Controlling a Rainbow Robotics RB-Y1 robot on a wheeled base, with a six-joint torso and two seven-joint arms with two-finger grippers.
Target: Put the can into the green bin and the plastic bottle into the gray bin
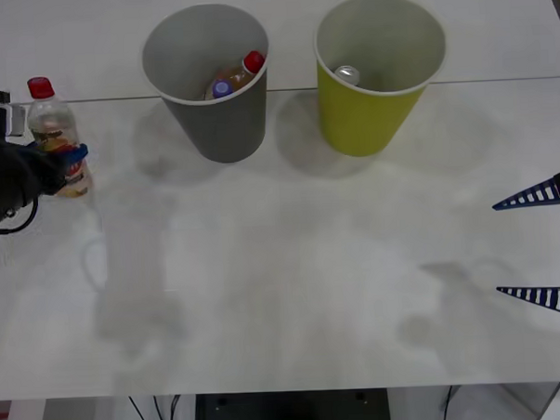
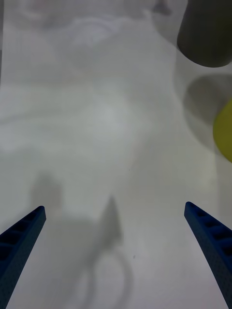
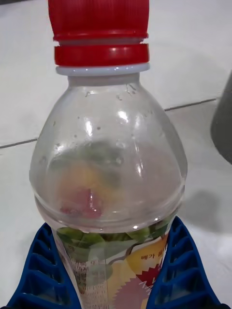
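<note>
The plastic bottle, clear with a red cap and a yellow-orange label, is held upright above the table's far left. My left gripper is shut on its labelled body. In the left wrist view the blue fingers press both sides of the plastic bottle. The can lies inside the green bin at the back right. The gray bin stands left of it. My right gripper hangs open at the right edge, holding nothing; in its wrist view the right gripper is over bare table.
Inside the gray bin lie a red-capped bottle of amber liquid and a purple-capped bottle. In the right wrist view the gray bin and the green bin show farther off. A seam crosses the table behind the bins.
</note>
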